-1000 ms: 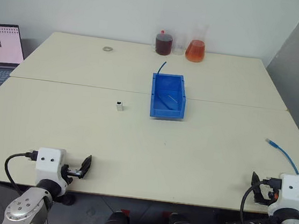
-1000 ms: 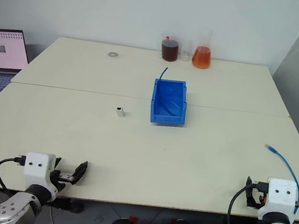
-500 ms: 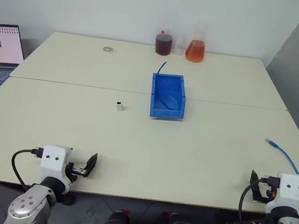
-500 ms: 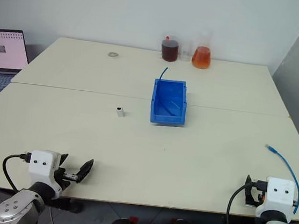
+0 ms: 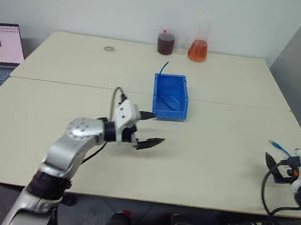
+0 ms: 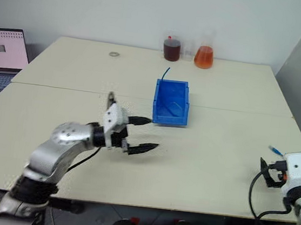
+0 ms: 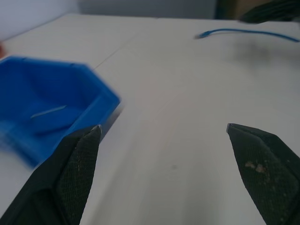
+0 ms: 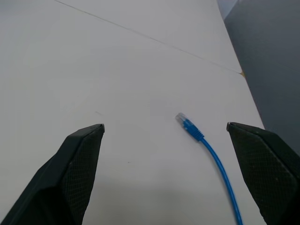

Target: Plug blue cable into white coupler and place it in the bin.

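Two claws wide, empty; cable plug nearest my right.
I see blue cable [image 8: 206, 145] just ahead of right gripper [image 8: 168, 173], running lengthwise away; left gripper [image 6: 141, 133] hangs beside bin [image 6: 171, 101].

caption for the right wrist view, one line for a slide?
Open right gripper hovering over the cream table, its fingers framing the thin light-blue cable's clear plug.

this is looking like a lab or test room: two plain cream worktables [image 5: 211, 152] are standing pushed together against a bare white wall, glass flasks of dark red [image 5: 165, 43] and orange liquid [image 5: 198, 50] are sitting at the back, and an open laptop [image 5: 1, 46] is glowing alongside.
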`<action>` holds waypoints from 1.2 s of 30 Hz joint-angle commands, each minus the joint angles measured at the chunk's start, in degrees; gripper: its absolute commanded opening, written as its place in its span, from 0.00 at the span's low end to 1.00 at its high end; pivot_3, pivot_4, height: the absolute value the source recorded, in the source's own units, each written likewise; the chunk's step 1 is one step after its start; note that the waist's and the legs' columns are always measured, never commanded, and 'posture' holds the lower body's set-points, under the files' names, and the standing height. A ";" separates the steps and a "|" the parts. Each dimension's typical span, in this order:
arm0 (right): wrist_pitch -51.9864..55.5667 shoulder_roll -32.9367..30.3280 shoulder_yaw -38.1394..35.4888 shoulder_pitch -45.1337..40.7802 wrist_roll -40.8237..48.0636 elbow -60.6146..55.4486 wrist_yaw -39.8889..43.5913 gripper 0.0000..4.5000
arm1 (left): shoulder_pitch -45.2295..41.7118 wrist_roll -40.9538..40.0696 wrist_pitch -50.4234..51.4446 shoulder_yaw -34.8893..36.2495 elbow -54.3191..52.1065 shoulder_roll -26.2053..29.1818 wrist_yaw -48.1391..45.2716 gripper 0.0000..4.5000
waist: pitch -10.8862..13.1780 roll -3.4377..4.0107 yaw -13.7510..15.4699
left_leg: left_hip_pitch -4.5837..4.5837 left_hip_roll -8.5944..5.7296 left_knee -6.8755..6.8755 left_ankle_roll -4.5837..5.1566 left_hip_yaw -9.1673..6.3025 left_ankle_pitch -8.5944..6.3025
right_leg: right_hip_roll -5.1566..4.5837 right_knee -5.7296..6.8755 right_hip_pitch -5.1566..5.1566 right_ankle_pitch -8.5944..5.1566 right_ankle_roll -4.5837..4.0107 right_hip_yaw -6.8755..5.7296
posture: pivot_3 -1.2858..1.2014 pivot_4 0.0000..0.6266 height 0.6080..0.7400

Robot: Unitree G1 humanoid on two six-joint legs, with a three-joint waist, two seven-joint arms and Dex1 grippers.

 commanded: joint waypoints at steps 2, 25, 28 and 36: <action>-5.73 -11.71 -1.38 -7.30 2.89 20.15 13.87 0.99 | -8.33 2.23 -7.92 -7.32 10.42 -6.66 -8.20 1.00 | 0.02 0.00 0.02 | -0.04 -0.04 0.00 0.02 0.03 -0.01 | -0.01 -0.02 -0.03 0.01 -0.01 0.04 | 0.52 0.24 1.00; -30.98 -20.72 22.02 -44.57 -10.03 92.30 34.00 0.87 | -7.18 4.84 -8.40 -8.16 10.45 -13.50 -4.13 1.00 | -0.02 0.22 -0.80 | 0.16 -0.06 0.05 0.07 0.05 -0.01 | -0.09 0.04 0.20 0.05 0.01 0.09 | 0.52 0.24 1.00; -31.93 -20.57 22.07 -45.36 -9.98 94.10 33.93 0.71 | -7.31 4.83 -8.27 -8.03 10.09 -13.86 -3.20 1.00 | -0.01 0.20 -0.68 | 0.74 -0.10 0.03 0.07 0.04 -0.03 | -0.12 -0.10 0.83 0.00 0.08 0.07 | 0.52 0.24 1.00; -32.83 -20.00 21.80 -45.60 -9.36 95.08 34.46 0.22 | -8.60 3.99 -8.24 -7.84 10.50 -13.82 -4.10 1.00 | -0.01 0.20 -0.82 | 0.83 -0.14 0.03 0.06 0.04 -0.03 | -0.15 -0.07 0.90 -0.03 0.17 0.10 | 0.52 0.24 1.00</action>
